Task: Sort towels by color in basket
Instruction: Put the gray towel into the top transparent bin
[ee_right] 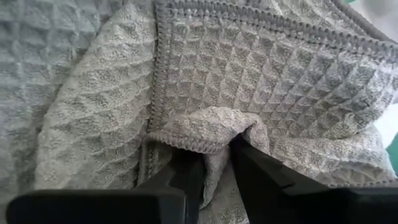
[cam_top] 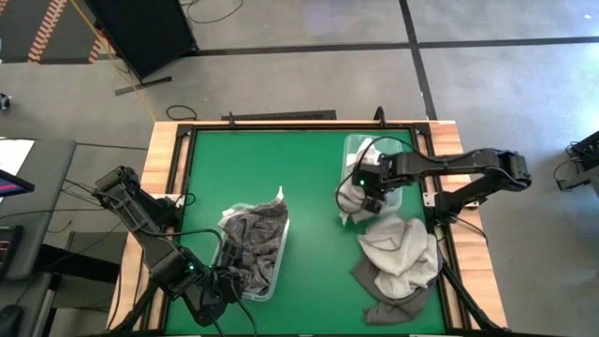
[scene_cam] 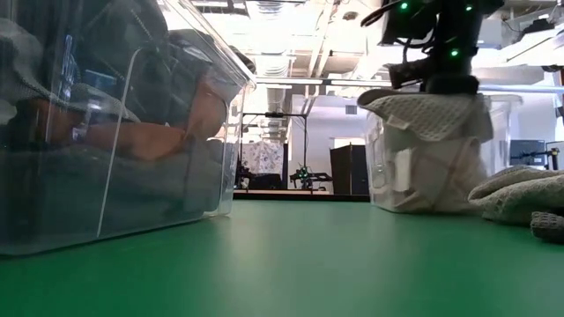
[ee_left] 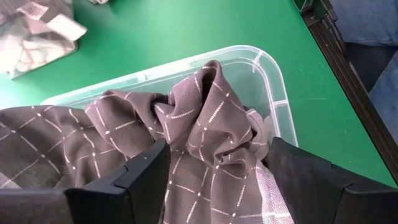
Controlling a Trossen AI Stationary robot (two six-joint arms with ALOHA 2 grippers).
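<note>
Right gripper (ee_right: 214, 163) has its jaws opening around a fold of the grey waffle-weave towel (ee_right: 267, 81), right over the far clear bin (cam_top: 360, 150), while the left gripper (ee_left: 214, 180), jaws spread apart, straddles the dark checked towel (ee_left: 205, 124) in the near bin (ee_left: 273, 81).

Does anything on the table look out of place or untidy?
Yes. A heap of pale towels lies loose on the green table beside the right bin, not inside any bin. One white towel also hangs over that bin's rim.
</note>
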